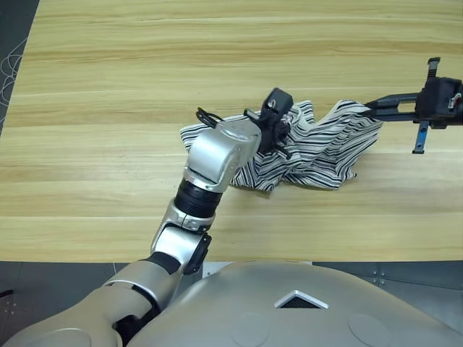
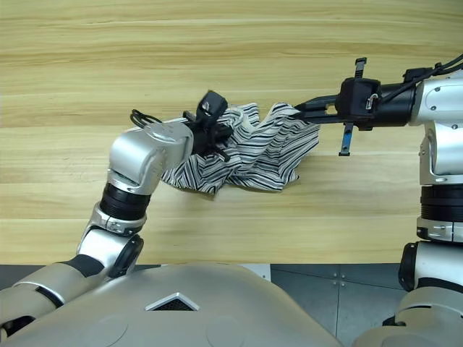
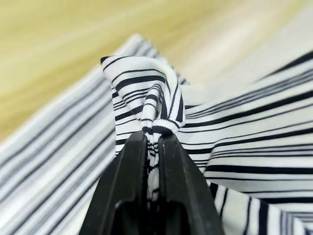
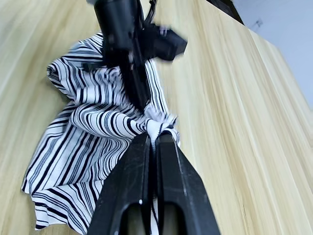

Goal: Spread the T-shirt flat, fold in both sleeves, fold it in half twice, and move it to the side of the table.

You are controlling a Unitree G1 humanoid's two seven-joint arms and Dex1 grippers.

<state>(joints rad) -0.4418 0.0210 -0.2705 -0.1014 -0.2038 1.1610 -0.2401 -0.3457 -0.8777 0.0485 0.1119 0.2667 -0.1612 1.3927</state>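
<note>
surf: light wood table [image 1: 108,87] | on it: crumpled b/w striped T-shirt [image 1: 322,153], mid-table

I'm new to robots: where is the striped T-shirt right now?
In the head views, the T-shirt lies crumpled centrally on the table, held between the left end effector and the right end effector.

The T-shirt [image 1: 325,144] is striped cloth, the counter [image 1: 217,58] smooth matt wood, the left tool [image 3: 152,134] and right tool [image 4: 152,138] matt black plastic.
</note>
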